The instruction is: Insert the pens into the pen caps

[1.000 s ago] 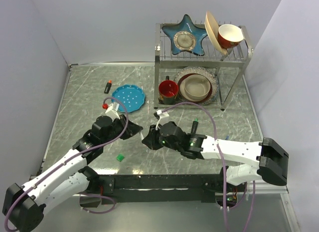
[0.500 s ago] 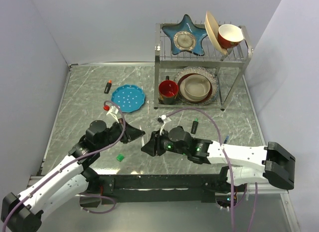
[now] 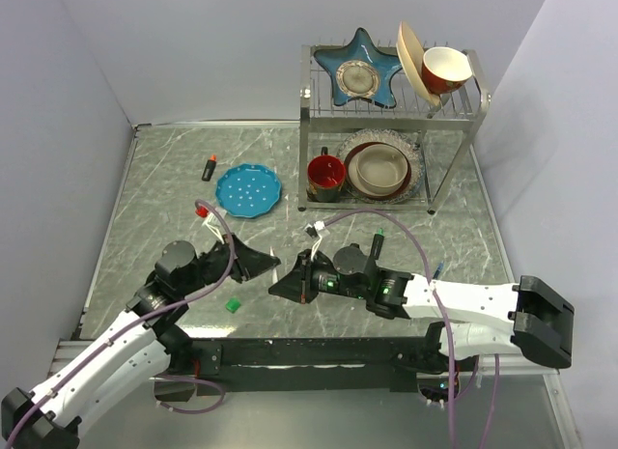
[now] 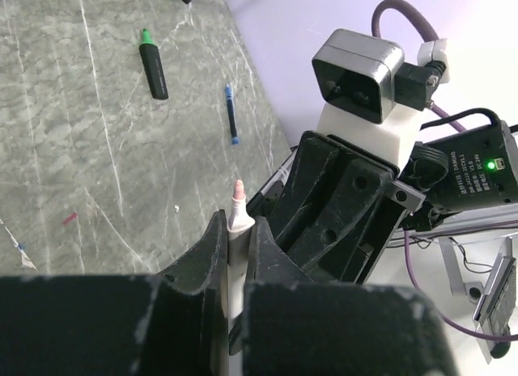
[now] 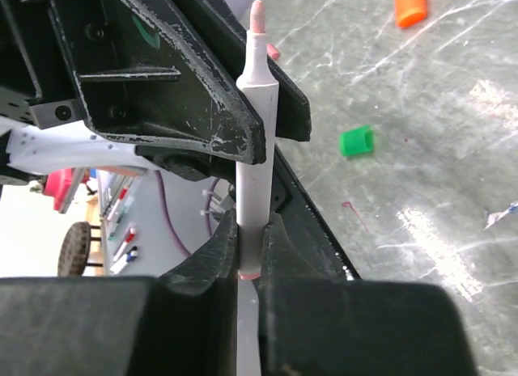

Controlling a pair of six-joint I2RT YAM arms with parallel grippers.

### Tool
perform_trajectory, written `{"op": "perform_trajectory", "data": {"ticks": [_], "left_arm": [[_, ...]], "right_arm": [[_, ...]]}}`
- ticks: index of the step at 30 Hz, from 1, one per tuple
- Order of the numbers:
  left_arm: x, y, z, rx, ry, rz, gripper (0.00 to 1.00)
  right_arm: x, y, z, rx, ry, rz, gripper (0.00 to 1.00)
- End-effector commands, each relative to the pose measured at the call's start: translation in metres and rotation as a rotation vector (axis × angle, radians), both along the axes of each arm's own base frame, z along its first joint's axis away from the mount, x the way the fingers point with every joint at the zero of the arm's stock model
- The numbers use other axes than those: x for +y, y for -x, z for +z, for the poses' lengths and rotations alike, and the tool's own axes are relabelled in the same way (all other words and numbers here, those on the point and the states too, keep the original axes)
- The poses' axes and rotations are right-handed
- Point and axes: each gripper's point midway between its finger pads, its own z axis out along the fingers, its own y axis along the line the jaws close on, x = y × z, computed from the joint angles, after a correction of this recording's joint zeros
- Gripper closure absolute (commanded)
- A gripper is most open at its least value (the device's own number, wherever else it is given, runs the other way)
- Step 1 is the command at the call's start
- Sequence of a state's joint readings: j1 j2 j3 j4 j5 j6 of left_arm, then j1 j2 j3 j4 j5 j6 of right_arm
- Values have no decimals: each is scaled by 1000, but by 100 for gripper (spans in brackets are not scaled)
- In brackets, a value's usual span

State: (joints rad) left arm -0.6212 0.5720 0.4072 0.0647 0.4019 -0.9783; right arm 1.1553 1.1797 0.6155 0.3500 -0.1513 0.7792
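Grey-green marbled stone is seen across the table [image 3: 145,179], shut in by pale lilac walls [image 3: 193,53]. White print on the right arm's black housing [image 4: 473,170] is too small to be read; a green light [image 4: 490,165] is lit beside it.

On the near side of the blue plate [image 3: 249,190], the left claw [image 3: 263,264] and right claw [image 3: 288,285] are set tip to tip. Both are clamped on the white pen [image 5: 257,101], whose pink nib is bare.

The orange cap [image 3: 203,210] is noted just beside the plate's near left edge. The green cap [image 3: 233,304] lies well nearer the arm bases.

A red-tipped marker [image 3: 209,166] lies left of the plate. A green-tipped marker [image 3: 377,244] and a blue pen [image 3: 436,271] lie well to its right. A dish rack [image 3: 305,111] stands right of the plate.
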Motion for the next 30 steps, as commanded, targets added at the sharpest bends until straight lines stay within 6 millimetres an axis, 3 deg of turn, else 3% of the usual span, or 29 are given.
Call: {"op": "perform_trajectory", "data": {"ticks": [1, 2, 3, 6, 10, 11, 13, 14, 17, 19, 22, 28, 30], "left_arm": [[2, -1, 10, -18, 27, 18, 88], [5, -6, 9, -10, 22, 58, 66], [8, -10, 8, 12, 21, 88, 22], [25, -25, -2, 83, -39, 234, 3], [58, -45, -17, 191, -97, 475, 1], [67, -46, -29, 248, -123, 533, 4], [88, -57, -33, 280, -146, 679, 7], [98, -57, -41, 333, -159, 742, 14], [137, -63, -57, 403, -231, 975, 16], [168, -69, -54, 407, -261, 1150, 16], [220, -61, -59, 447, -287, 1430, 14], [267, -51, -69, 474, -310, 1615, 13], [277, -46, -81, 522, -341, 1647, 13]], "right_arm": [[3, 8, 35, -36, -138, 36, 100], [2, 6, 36, -36, -141, 26, 100], [1, 6, 36, -37, -141, 22, 100], [-4, 0, 30, -39, -101, -19, 100], [-11, -8, 25, -47, -69, -72, 100], [-13, -8, 25, -47, -69, -76, 100], [-16, -9, 25, -47, -72, -87, 100], [-17, -9, 24, -48, -70, -92, 100], [-22, -9, 27, -58, -73, -103, 100], [-25, -9, 24, -63, -58, -107, 100], [-31, -11, 24, -73, -52, -125, 100], [-41, -10, 26, -95, -30, -133, 100], [-44, -9, 28, -100, -35, -133, 100]]}}
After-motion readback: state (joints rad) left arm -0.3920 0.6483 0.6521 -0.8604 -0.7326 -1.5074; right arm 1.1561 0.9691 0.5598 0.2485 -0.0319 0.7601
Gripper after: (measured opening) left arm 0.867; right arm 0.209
